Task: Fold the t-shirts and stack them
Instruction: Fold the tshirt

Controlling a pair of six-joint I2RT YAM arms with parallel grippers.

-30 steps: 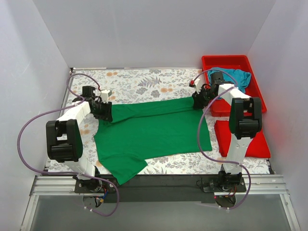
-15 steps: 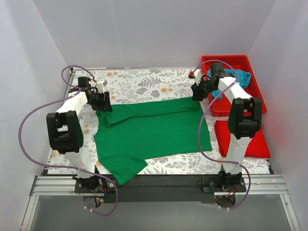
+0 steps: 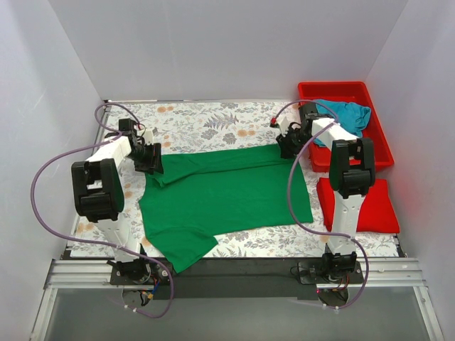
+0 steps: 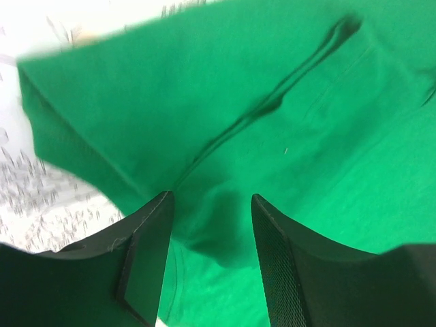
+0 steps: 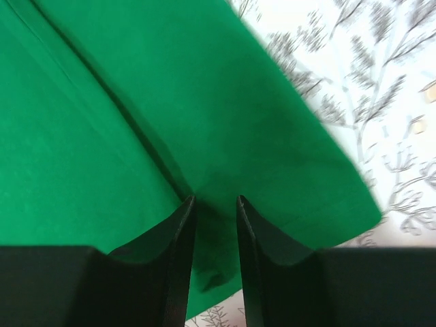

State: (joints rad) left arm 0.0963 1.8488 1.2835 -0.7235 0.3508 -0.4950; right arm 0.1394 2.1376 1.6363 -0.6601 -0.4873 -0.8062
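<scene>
The bright green t-shirt (image 3: 227,195) lies flat across the middle of the floral table, its far edge folded over towards me. My left gripper (image 3: 152,162) hovers over the shirt's far left corner; in the left wrist view (image 4: 211,201) the jaws stand part open over the green fabric (image 4: 272,82), holding nothing. My right gripper (image 3: 286,148) is over the far right corner; in the right wrist view (image 5: 215,201) the jaws stand a narrow gap apart above the folded edge (image 5: 102,122). The teal blue t-shirt (image 3: 350,114) lies crumpled in the red tub.
The red plastic tub (image 3: 334,87) stands at the back right. A folded red cloth (image 3: 362,206) lies in front of it, beside the right arm. The floral tablecloth (image 3: 213,121) shows behind the green shirt. White walls close in both sides.
Both grippers let go of the shirt's far edge and drew back half a second ago. They have now come back down over the same far corners.
</scene>
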